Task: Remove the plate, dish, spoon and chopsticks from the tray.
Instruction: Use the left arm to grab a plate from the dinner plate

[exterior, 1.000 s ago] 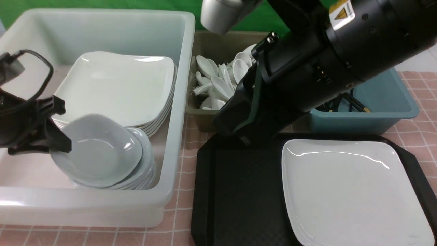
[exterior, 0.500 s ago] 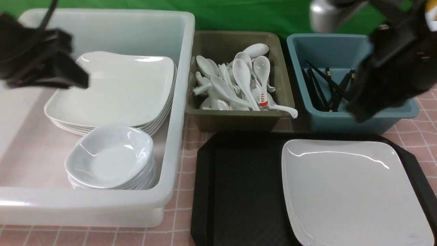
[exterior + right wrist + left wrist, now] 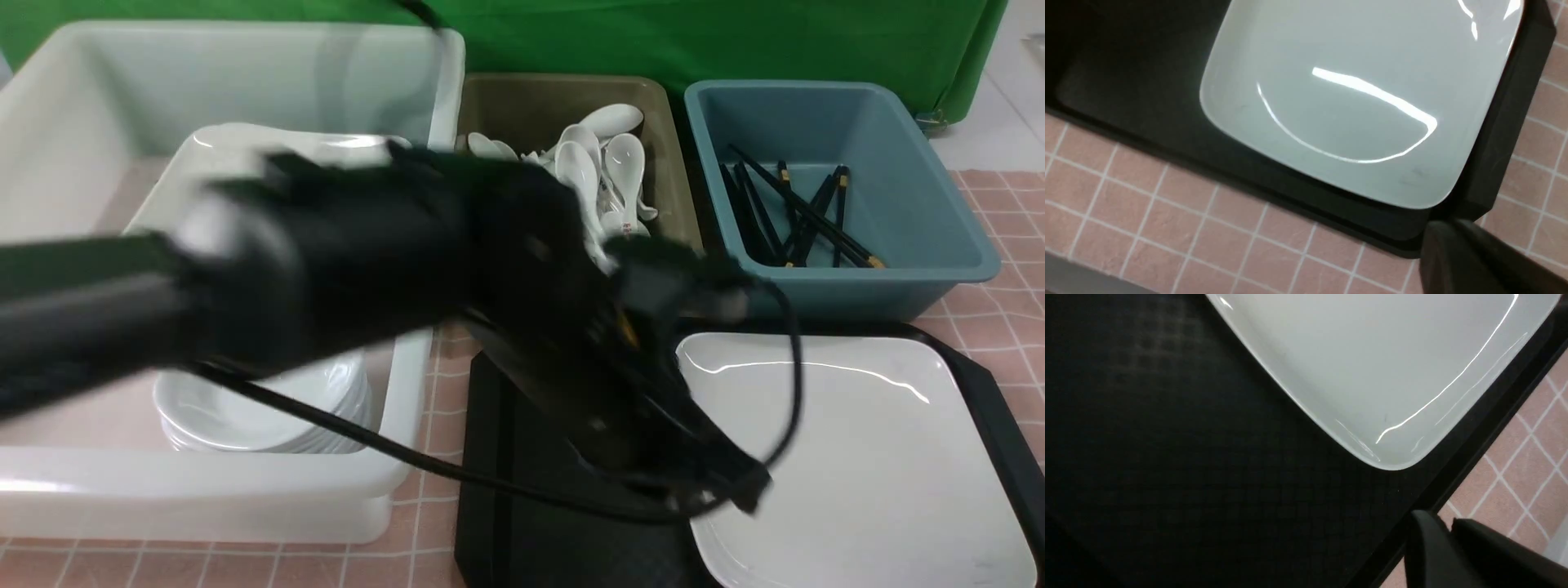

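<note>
The large white plate (image 3: 849, 441) lies on the right half of the black tray (image 3: 490, 531). My left arm reaches blurred across the front view, and its gripper (image 3: 735, 486) hangs at the plate's near left corner, shut and empty. In the left wrist view the gripper (image 3: 1447, 520) is beside the plate (image 3: 1372, 355), over the tray's (image 3: 1167, 437) rim. The right wrist view shows my right gripper (image 3: 1447, 224), shut and empty, by a cut-off corner of the tray (image 3: 1506, 122) holding the plate (image 3: 1351, 102). The dish (image 3: 245, 408) tops a stack in the white bin. The spoon (image 3: 626, 229) lies in the olive bin, the chopsticks (image 3: 800, 216) in the blue bin.
The white bin (image 3: 408, 490) at the left holds stacked plates and dishes. The olive bin (image 3: 571, 98) with white spoons and the blue bin (image 3: 939, 204) stand behind the tray. A pink checked cloth (image 3: 433, 408) covers the table. My right arm is out of the front view.
My left arm has swung from over the white bin to the right over the tray. My right arm has left the front view. The dish stays on its stack.
</note>
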Controlling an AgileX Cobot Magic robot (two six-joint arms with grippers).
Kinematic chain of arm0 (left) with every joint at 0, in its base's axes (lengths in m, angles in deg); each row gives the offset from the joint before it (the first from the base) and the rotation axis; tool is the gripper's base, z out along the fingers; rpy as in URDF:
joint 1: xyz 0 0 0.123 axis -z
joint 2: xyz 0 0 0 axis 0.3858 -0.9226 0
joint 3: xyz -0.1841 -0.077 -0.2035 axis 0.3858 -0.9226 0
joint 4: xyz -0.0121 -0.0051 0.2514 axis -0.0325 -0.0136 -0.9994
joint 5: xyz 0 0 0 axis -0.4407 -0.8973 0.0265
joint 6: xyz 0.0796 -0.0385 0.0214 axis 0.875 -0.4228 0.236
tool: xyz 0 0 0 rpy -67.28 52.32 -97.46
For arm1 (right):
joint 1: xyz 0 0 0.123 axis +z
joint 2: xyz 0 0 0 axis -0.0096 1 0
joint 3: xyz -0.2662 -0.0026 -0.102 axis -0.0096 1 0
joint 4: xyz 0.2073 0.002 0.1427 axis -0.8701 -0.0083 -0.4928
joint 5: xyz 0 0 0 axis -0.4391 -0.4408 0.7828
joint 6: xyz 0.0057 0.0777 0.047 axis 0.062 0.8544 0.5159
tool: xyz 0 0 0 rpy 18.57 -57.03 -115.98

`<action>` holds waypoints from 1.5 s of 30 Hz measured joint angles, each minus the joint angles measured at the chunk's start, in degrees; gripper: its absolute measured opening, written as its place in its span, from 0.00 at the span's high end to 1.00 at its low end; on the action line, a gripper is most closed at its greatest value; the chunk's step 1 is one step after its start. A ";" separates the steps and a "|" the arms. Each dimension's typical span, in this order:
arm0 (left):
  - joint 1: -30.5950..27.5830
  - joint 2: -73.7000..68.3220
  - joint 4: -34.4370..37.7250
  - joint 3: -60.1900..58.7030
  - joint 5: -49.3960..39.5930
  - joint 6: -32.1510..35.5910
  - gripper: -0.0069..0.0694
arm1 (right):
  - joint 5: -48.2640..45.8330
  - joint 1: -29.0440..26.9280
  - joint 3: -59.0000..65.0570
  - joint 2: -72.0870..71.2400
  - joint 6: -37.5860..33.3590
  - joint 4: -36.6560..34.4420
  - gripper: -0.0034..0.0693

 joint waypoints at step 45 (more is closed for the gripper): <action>0.47 -9.05 1.17 3.01 10.45 -10.67 0.88 | 2.50 -0.36 1.35 -6.26 1.42 -0.74 0.91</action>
